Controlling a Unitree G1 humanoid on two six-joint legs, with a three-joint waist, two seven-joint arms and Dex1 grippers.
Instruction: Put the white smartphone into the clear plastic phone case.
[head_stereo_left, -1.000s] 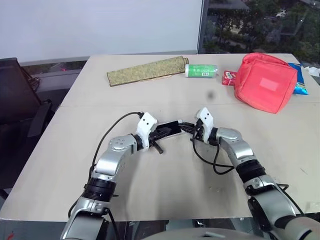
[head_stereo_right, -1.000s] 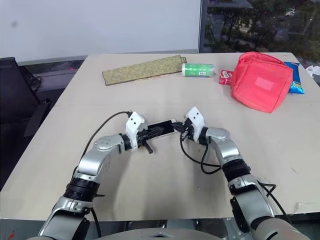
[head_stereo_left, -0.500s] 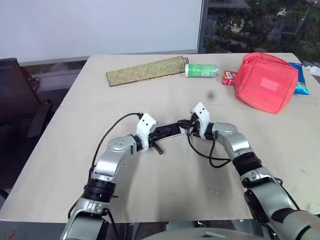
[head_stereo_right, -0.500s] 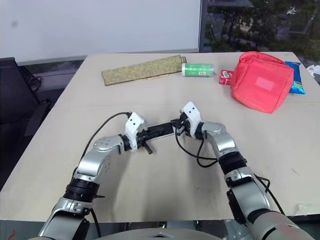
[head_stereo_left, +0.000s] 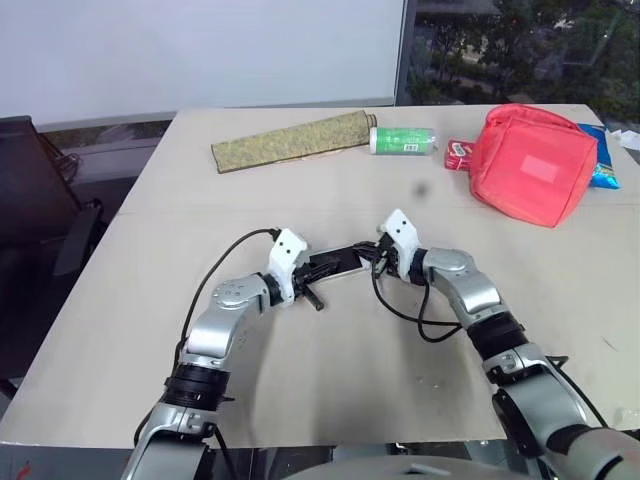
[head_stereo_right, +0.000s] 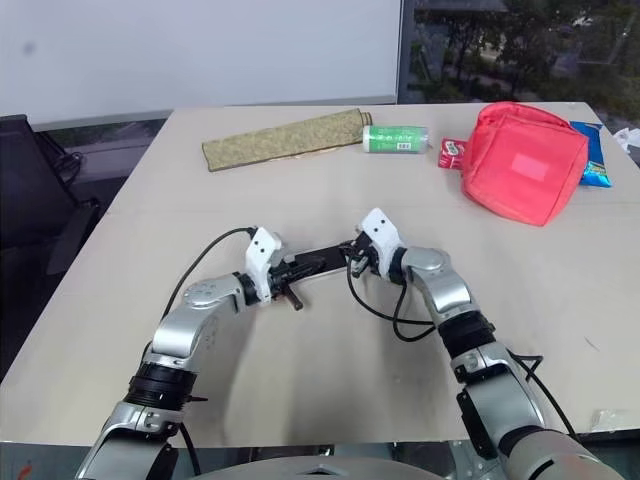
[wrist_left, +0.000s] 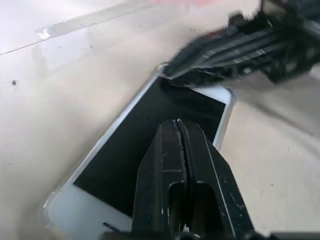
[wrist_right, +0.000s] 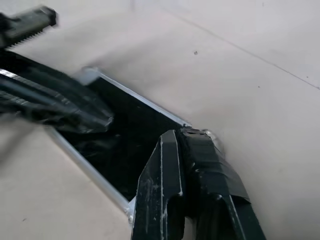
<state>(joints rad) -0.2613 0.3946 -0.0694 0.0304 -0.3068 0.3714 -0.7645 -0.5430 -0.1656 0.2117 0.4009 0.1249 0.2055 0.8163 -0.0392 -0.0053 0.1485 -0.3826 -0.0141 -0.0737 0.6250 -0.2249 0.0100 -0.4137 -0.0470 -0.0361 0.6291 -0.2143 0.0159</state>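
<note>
1. Since the earlier frame, the right gripper (head_stereo_left: 374, 256) has drawn slightly inward along the phone toward the left gripper (head_stereo_left: 322, 270); the left gripper, the white smartphone (head_stereo_left: 338, 262) and the objects along the far edge lie as before.
2. Surface: a pale beige table (head_stereo_left: 330, 380) with a faint seam running across it from side to side, parallel to the near edge. Behind it stand a white wall panel (head_stereo_left: 200, 50) and, toward the far right corner, a dark window (head_stereo_left: 520, 50) with trees outside.
3. Along the far edge, from left to right: an olive rolled mat (head_stereo_left: 292, 141), a green-and-white bottle (head_stereo_left: 402, 140) lying on its side, a small red packet (head_stereo_left: 459, 156), a red pouch (head_stereo_left: 528, 164) and, at the far right corner, a blue packet (head_stereo_left: 602, 172).
4. Task object: the white smartphone lies flat, screen up, near the middle of the table, between the two grippers. A thin transparent rim around it, seen in the left wrist view, suggests the clear plastic phone case (wrist_left: 52, 200), though how fully the phone is seated cannot be told.
5. Left gripper: fingers pressed together, tips over the dark screen at one end of the phone.
6. Right gripper: fingers likewise closed, tips at the phone's opposite end; neither gripper clamps the phone.
</note>
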